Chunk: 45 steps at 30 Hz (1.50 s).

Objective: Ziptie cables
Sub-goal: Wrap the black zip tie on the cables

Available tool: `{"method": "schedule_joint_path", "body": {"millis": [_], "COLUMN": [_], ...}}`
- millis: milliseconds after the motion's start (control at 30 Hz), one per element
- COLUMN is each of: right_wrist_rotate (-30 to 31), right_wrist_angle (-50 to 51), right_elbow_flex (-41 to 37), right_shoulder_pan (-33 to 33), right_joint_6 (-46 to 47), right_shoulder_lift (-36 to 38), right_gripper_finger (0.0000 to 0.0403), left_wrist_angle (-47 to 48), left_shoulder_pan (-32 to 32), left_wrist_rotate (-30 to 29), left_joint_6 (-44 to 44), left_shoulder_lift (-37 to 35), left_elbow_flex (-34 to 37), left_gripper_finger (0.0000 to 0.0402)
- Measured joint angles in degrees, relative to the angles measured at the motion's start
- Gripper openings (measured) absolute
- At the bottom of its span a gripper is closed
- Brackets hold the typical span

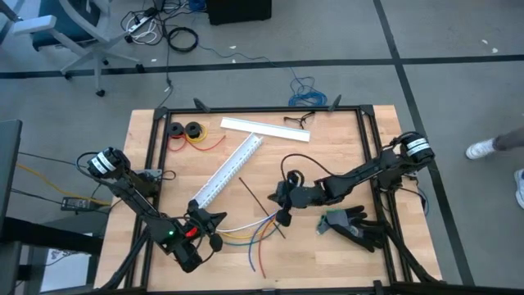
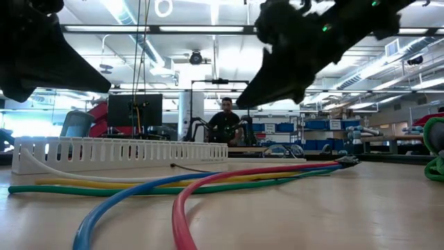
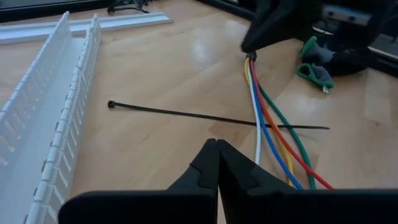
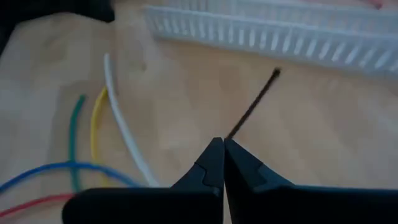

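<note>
The cables (image 1: 246, 233) are blue, red, yellow, green and white wires lying flat on the table (image 2: 208, 182). They are fanned out at the left and bunched at the right. The ziptie (image 1: 258, 205), a thin black strap, lies flat and crosses the cables (image 3: 186, 113). My left gripper (image 1: 219, 220) is shut by the duct's near end and points at the ziptie (image 3: 217, 144). My right gripper (image 1: 282, 217) is shut and hangs above the spot where the cables bunch (image 2: 244, 103). It hides the bunched end; in its wrist view the ziptie (image 4: 252, 106) runs out from behind its fingertips (image 4: 217, 144).
A long white slotted duct (image 1: 228, 170) lies slantwise left of the ziptie, and a second white piece (image 1: 264, 128) lies at the far edge. Black wire spools (image 1: 184, 129) sit far left. A black-and-green glove (image 1: 352, 225) lies right of the cables. A black frame (image 1: 262, 110) borders the table.
</note>
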State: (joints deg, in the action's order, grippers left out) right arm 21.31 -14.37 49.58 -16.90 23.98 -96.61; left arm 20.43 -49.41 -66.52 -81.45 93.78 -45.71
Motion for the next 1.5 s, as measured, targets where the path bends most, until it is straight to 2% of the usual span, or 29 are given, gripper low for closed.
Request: {"method": "schedule_joint_path", "body": {"millis": [133,233,433,500,700,867,1067,1167,1500], "right_wrist_rotate": [-0.12,-0.77,-8.6,-9.57,-9.62,-9.55,-9.75,-12.03,-12.77], "right_wrist_angle": [-9.25,-11.48,-11.14,-10.86,-1.08,8.05,12.98,15.43,18.53], "right_elbow_flex": [0.11,0.99,7.42,10.26,19.89,27.39,30.34,30.3,30.3], "right_shoulder_pan": [2.82,5.77,10.94,11.85,13.72,15.38,16.38,17.38,17.8], "right_joint_6": [-3.04,-3.12,-3.33,-4.61,-10.17,-9.2,-6.46,-4.32,-7.83], "right_shoulder_lift": [-3.44,-6.63,-14.45,-16.91,-22.58,-26.57,-27.82,-27.95,-27.86], "right_gripper_finger": [0.0001,0.0011,0.0071,0.0094,0.0147,0.0159,0.0151,0.0133,0.0009], "left_wrist_angle": [0.13,0.88,2.01,2.21,2.54,3.82,4.28,4.79,4.61], "left_shoulder_pan": [0.26,0.26,0.26,0.26,0.13,-0.22,-0.63,-0.63,-0.63], "left_wrist_rotate": [1.06,1.72,1.77,1.96,3.15,3.64,3.74,3.84,3.58], "left_joint_6": [0.05,0.09,0.13,0.13,0.17,0.17,0.15,0.15,-0.08], "left_shoulder_lift": [0.0,0.0,0.0,0.02,0.02,0.01,0.02,0.02,0.02], "left_elbow_flex": [0.0,0.0,0.0,0.0,0.0,0.0,0.0,0.0,0.0], "left_gripper_finger": [0.0006,0.0006,0.0012,0.0013,0.0014,0.0014,0.0015,0.0015,0.0015]}}
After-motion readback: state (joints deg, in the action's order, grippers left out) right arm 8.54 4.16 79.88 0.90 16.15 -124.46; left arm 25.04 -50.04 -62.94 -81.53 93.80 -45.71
